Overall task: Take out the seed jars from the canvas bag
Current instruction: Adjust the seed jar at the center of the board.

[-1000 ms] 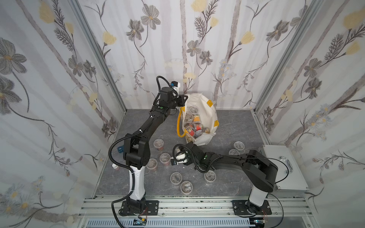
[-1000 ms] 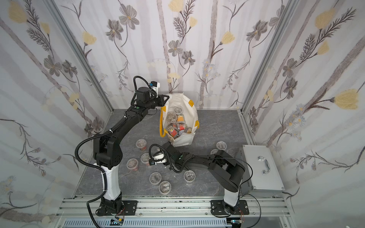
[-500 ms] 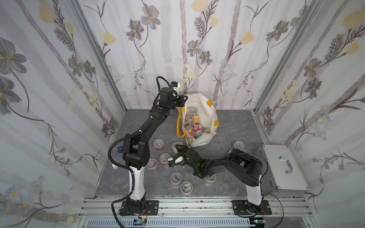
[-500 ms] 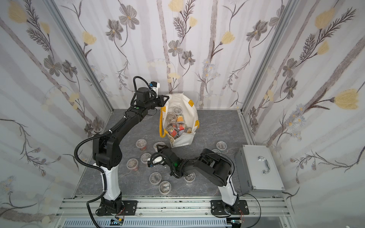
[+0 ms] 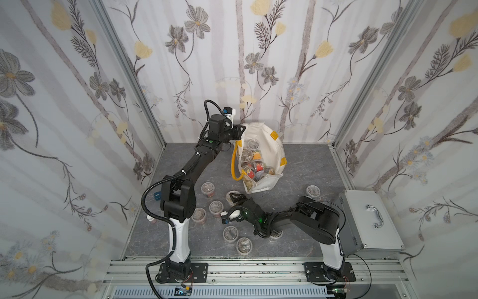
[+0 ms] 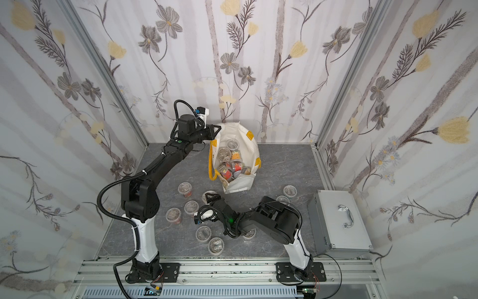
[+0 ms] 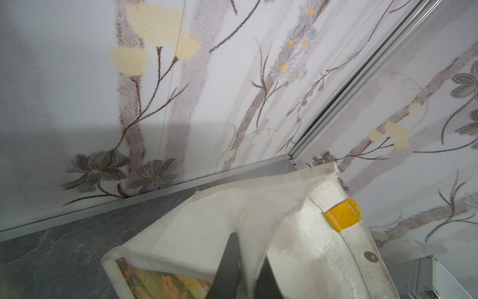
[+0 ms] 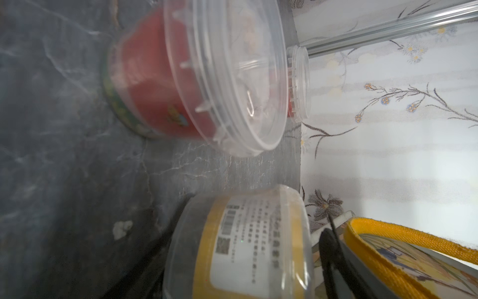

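Note:
The canvas bag stands open at the back of the table, with several seed jars inside. My left gripper is shut on the bag's rim cloth and holds the mouth up. More seed jars stand on the table in front of the bag. My right gripper is low by the bag's front. Its jaws are open around an orange-banded jar that stands on the table. A red-banded jar stands just beyond it.
A silver metal case lies at the right edge. Jars stand near my right arm's base and one near the case. The bag's yellow handle hangs beside my right fingers. Walls close in on three sides.
My right jaws have widened around the orange-banded jar, and the right gripper has turned a little. The left arm and the bag have not moved.

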You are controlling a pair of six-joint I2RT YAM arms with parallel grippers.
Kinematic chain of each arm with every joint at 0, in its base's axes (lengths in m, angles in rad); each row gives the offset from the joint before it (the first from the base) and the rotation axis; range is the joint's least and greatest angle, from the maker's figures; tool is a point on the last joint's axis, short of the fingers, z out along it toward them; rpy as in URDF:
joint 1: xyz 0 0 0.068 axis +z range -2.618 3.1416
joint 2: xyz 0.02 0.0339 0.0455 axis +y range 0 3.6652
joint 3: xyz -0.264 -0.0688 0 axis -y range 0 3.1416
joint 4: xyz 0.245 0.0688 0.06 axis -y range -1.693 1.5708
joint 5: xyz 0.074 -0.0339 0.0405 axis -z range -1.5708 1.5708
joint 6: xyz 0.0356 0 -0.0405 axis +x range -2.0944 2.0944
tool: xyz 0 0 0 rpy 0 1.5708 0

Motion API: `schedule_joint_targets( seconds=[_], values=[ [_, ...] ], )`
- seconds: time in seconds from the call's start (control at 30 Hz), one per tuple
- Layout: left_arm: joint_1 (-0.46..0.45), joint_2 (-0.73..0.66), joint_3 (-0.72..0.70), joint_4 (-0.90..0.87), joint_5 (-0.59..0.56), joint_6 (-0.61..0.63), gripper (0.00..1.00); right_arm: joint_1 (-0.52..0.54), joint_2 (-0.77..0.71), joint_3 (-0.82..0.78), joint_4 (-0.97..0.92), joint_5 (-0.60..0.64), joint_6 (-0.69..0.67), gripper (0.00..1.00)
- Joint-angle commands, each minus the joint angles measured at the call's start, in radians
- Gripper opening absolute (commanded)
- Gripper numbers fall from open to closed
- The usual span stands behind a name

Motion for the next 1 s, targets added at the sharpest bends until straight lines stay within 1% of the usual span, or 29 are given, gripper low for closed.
schedule_joint_targets(
  seconds=[0.0, 0.2, 0.33, 0.43, 0.47, 0.53, 0.57, 0.63, 0.7, 0.83, 0.87, 0.9, 0.93, 0.97],
  values=[
    [0.006, -0.018, -0.003, 0.074, 0.02, 0.015, 0.0, 0.006, -0.031, -0.011, 0.012, -0.009, -0.005, 0.81],
    [0.012, -0.03, -0.022, 0.082, 0.023, 0.015, 0.0, 0.021, -0.102, -0.051, -0.023, -0.007, -0.028, 0.86],
    [0.013, -0.034, -0.036, 0.09, 0.027, 0.011, 0.0, 0.03, -0.146, -0.078, -0.096, -0.035, -0.003, 0.88],
    [0.013, -0.032, -0.041, 0.097, 0.029, 0.003, 0.0, 0.048, -0.157, -0.092, -0.13, -0.024, 0.01, 0.89],
    [0.013, -0.032, -0.043, 0.098, 0.029, 0.0, 0.0, 0.054, -0.169, -0.131, -0.132, -0.024, 0.016, 0.9],
    [0.013, -0.032, -0.042, 0.1, 0.032, -0.004, 0.0, 0.066, -0.202, -0.148, -0.168, -0.014, 0.032, 0.9],
    [0.013, -0.03, -0.043, 0.103, 0.035, -0.008, 0.0, 0.077, -0.232, -0.167, -0.177, -0.003, 0.034, 0.91],
    [0.013, -0.03, -0.044, 0.103, 0.037, -0.007, 0.0, 0.103, -0.33, -0.219, -0.122, 0.01, 0.05, 0.95],
    [0.013, -0.035, -0.048, 0.103, 0.041, 0.0, 0.0, 0.119, -0.439, -0.201, -0.238, 0.012, 0.08, 0.95],
    [0.013, -0.038, -0.066, 0.143, 0.056, -0.017, 0.0, 0.122, -0.63, -0.184, -0.342, 0.02, 0.13, 0.96],
    [0.013, -0.039, -0.071, 0.161, 0.057, -0.028, 0.0, 0.125, -0.667, -0.173, -0.395, 0.021, 0.135, 0.97],
    [0.013, -0.037, -0.07, 0.173, 0.058, -0.037, 0.0, 0.128, -0.715, -0.166, -0.45, 0.024, 0.118, 1.0],
    [0.012, -0.034, -0.065, 0.177, 0.058, -0.043, 0.0, 0.123, -0.76, -0.179, -0.427, 0.024, 0.129, 1.0],
    [0.01, -0.031, -0.058, 0.178, 0.062, -0.047, 0.0, 0.108, -0.816, -0.201, -0.368, 0.012, 0.167, 1.0]
  ],
)
